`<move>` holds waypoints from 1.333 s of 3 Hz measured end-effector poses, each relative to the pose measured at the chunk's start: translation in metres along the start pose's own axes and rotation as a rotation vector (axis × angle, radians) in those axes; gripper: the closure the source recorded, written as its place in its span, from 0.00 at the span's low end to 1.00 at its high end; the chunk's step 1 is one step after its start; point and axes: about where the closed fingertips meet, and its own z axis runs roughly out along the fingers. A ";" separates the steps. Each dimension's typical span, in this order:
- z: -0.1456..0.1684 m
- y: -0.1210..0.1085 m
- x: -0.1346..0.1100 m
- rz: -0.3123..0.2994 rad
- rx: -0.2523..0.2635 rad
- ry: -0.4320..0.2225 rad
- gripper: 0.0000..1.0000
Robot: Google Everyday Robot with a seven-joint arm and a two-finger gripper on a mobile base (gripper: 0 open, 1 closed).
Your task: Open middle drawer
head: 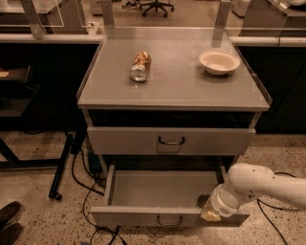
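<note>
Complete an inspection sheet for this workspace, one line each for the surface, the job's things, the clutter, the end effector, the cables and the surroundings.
Surface: grey cabinet top, carrying two loose items.
Job's things: middle drawer pulled out, tray bare; upper drawer looks shut.
Clutter: can lying on its side, left; bowl upright, right.
End effector: end effector at the open drawer's front right corner, on a white arm.
Cables: black cables on the floor left of the cabinet.
Surroundings: shoes bottom left; office chair behind.
</note>
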 end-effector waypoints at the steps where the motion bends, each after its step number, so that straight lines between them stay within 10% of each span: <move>1: 0.000 0.000 0.000 0.000 0.000 0.000 0.85; 4: 0.000 0.000 0.000 0.000 0.000 0.000 0.15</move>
